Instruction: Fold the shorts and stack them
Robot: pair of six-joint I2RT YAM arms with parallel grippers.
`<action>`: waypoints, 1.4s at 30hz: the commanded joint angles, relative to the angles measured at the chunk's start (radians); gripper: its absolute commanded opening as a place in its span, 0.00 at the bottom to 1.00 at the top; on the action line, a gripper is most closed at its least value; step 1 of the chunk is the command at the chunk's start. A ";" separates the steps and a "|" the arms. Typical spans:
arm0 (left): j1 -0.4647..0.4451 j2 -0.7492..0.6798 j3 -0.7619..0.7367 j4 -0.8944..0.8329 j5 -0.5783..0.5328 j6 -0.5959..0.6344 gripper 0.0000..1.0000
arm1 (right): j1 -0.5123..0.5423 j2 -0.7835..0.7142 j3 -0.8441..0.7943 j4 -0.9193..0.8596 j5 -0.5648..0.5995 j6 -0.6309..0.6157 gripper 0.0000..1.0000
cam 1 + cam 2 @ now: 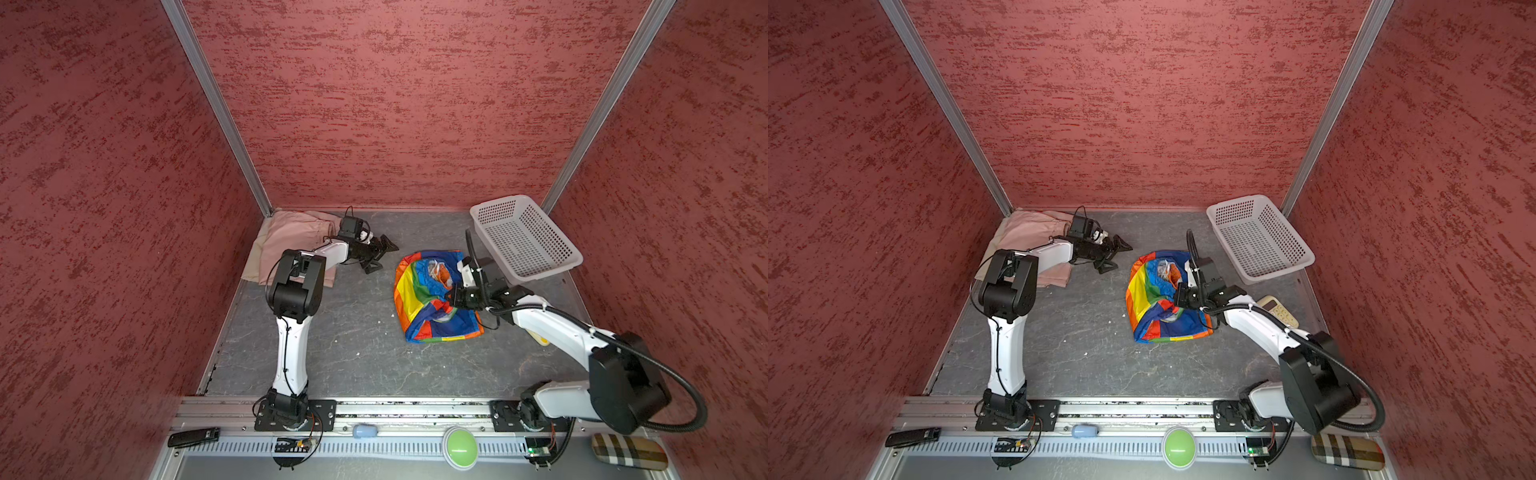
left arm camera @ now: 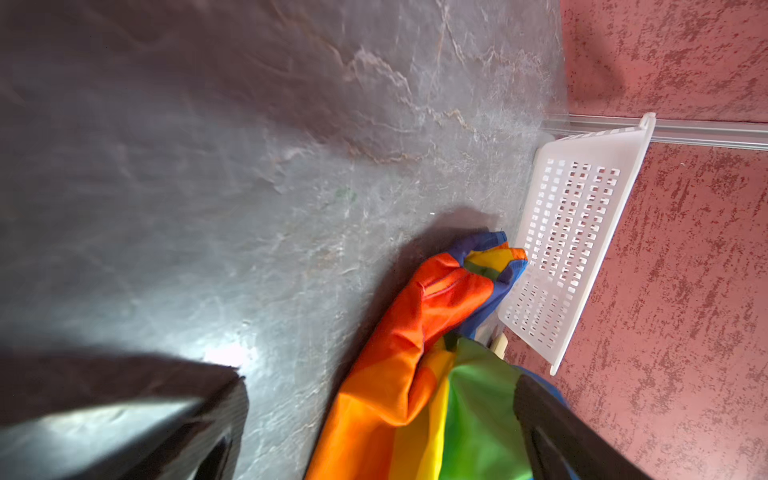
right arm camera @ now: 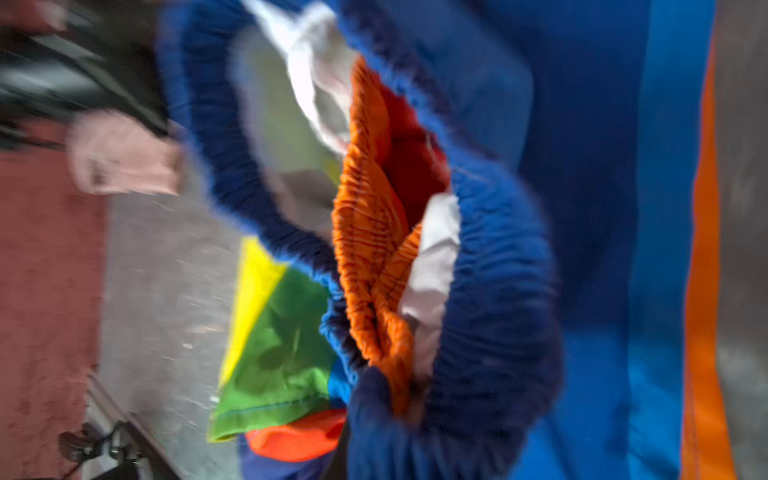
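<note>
Three red walls (image 1: pixel 395 104), grey tabletop (image 1: pixel 332 340) (veined); left gripper (image 1: pixel 384 257) gapes, right gripper (image 1: pixel 451 298) clamps rainbow shorts (image 1: pixel 411 291).

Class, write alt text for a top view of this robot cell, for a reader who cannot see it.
The right gripper pinches crumpled rainbow shorts mid-table, beside a white basket. The left gripper hangs open near the pink shorts, which lie on the beige shorts in the far left corner.

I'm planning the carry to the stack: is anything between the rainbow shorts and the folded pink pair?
Yes. The left gripper, fingers open, and its arm stand between the shiny rainbow-striped shorts and the folded dusty pink shorts. Nothing else visible lies there.
</note>
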State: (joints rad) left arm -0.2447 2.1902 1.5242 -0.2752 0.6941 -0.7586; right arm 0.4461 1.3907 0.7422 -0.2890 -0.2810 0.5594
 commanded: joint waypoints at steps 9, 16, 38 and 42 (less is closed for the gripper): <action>-0.045 -0.275 -0.105 0.008 0.022 -0.011 0.99 | -0.013 -0.038 0.036 -0.080 0.092 -0.004 0.62; -0.129 -0.398 -0.451 0.534 0.089 -0.433 0.99 | -0.012 -0.083 0.247 -0.218 0.166 -0.075 0.99; -0.348 -0.457 -0.764 0.913 -0.022 -0.735 0.99 | 0.030 0.313 0.468 -0.238 0.245 -0.113 0.66; -0.367 -0.447 -0.850 0.984 -0.048 -0.780 0.99 | 0.001 0.364 0.496 -0.224 0.253 -0.128 0.41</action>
State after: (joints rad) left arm -0.6029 1.7519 0.7174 0.6521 0.6720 -1.4994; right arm 0.4683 1.7302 1.2053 -0.5125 -0.0689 0.4480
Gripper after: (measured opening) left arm 0.994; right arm 0.437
